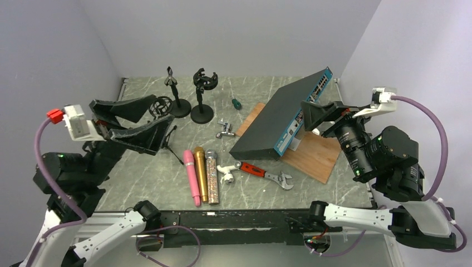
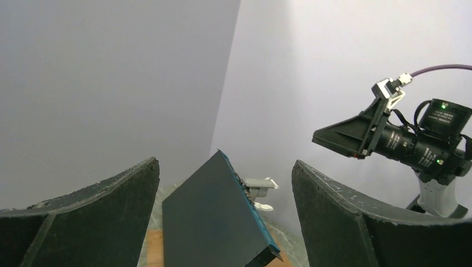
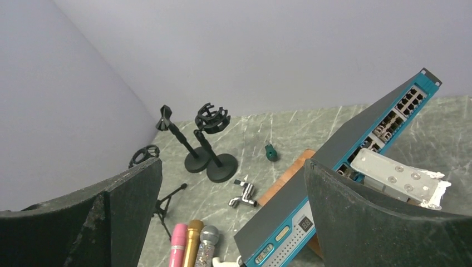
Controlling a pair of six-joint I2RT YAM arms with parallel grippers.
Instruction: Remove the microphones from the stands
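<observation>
Three microphones lie side by side on the table: a pink one (image 1: 192, 178) (image 3: 178, 245), a gold one (image 1: 200, 173) (image 3: 192, 240) and a glittery silver one (image 1: 212, 177) (image 3: 207, 242). Two black round-base stands (image 1: 177, 95) (image 1: 202, 99) (image 3: 214, 146) rise at the back with empty clips. A small tripod stand (image 1: 162, 104) (image 3: 161, 206) sits left of them, partly hidden by my left gripper (image 1: 162, 109) (image 2: 225, 164). That gripper hovers open and empty above the table's left side. My right gripper (image 1: 307, 114) (image 3: 232, 162) hangs open and empty over the right side.
A blue-edged network switch (image 1: 284, 117) (image 2: 217, 217) (image 3: 345, 161) leans tilted on a wooden board (image 1: 317, 156). A red-handled wrench (image 1: 267, 173), a metal faucet (image 1: 225, 129) (image 3: 243, 194), a white fitting (image 1: 227, 172) and a green knob (image 1: 236, 103) lie mid-table. Walls close three sides.
</observation>
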